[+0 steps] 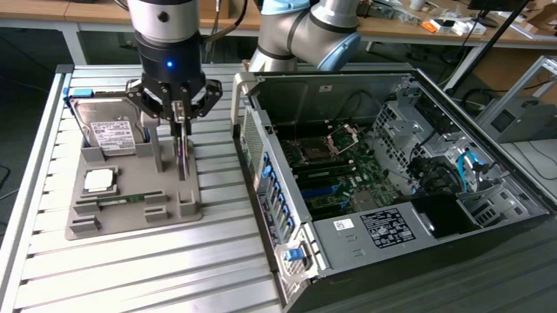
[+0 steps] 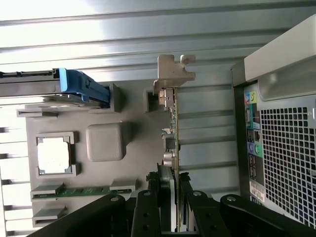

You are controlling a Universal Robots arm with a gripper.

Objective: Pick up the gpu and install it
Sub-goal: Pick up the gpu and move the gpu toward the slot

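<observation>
Across the slatted metal counter [image 1: 130,274] we see a grey fixture [image 1: 130,220] where the tool [image 1: 179,122] pinches the top edge of the gpu [image 1: 182,160], which stands upright on edge beside the hard drive [image 1: 109,130], with the open computer case [image 1: 331,91] toward the exterior view's right.

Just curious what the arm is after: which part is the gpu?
Left of the open computer case in the exterior view, a grey parts holder lies on the slatted table. The gpu stands on edge in it, clasped by the gripper: a thin dark card with a silver bracket, unlike the boxy labelled hard drive or green memory stick.
</observation>
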